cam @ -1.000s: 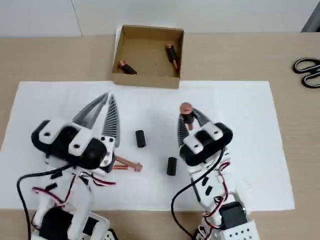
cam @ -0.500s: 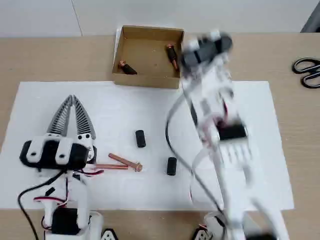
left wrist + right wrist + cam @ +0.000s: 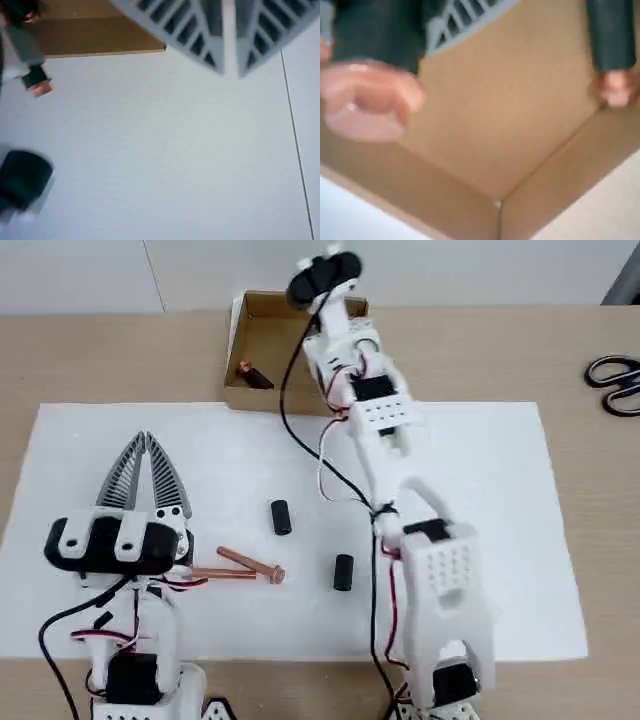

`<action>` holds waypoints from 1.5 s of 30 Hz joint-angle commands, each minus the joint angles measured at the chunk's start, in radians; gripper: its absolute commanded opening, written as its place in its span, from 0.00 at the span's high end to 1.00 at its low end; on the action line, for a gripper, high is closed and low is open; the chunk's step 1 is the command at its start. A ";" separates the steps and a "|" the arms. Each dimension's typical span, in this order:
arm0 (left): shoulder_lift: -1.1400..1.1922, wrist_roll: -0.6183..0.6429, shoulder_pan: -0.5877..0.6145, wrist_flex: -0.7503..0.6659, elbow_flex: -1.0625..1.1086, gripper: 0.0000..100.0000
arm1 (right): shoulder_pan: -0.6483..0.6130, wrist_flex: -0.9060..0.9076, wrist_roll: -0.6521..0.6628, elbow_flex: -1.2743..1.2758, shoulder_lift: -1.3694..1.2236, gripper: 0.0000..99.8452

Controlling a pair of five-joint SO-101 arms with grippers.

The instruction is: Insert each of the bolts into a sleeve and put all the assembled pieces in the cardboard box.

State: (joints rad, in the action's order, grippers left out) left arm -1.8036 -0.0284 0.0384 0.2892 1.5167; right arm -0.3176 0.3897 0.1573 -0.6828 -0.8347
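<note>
While under white paper (image 3: 500, 490), tan table (image 3: 100, 350)

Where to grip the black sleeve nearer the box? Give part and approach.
Across its middle, from straight above. The sleeve lies on its side on the paper, one end toward the box, nothing touching it, so the left hand can close on its curved flanks.
</note>
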 commanded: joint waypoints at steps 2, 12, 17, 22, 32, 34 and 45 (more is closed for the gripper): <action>-0.011 0.005 0.005 -0.017 -0.005 0.99 | -0.001 0.002 0.002 -0.311 -0.171 0.99; -0.011 0.003 0.005 -0.018 -0.005 0.99 | -0.012 0.191 0.003 -0.591 -0.375 0.78; -0.011 0.000 0.005 -0.018 -0.005 0.99 | -0.016 0.211 0.002 -0.643 -0.395 0.77; -0.011 -0.002 0.043 0.006 -0.010 0.99 | -0.013 0.427 -0.040 -0.772 -0.380 0.77; -0.011 0.005 0.196 0.195 -0.054 0.99 | -0.031 1.221 -0.052 -0.999 -0.311 0.77; -0.011 0.005 0.196 0.216 -0.054 0.99 | -0.051 1.274 -0.106 -0.996 -0.283 0.77; -0.011 0.005 0.198 0.235 -0.054 0.99 | -0.229 1.305 -0.345 -0.993 -0.165 0.77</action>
State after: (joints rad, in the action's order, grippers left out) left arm -1.8036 -0.0269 0.2302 0.5132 1.5152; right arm -0.5186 1.6817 -0.1435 -1.6280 -1.1032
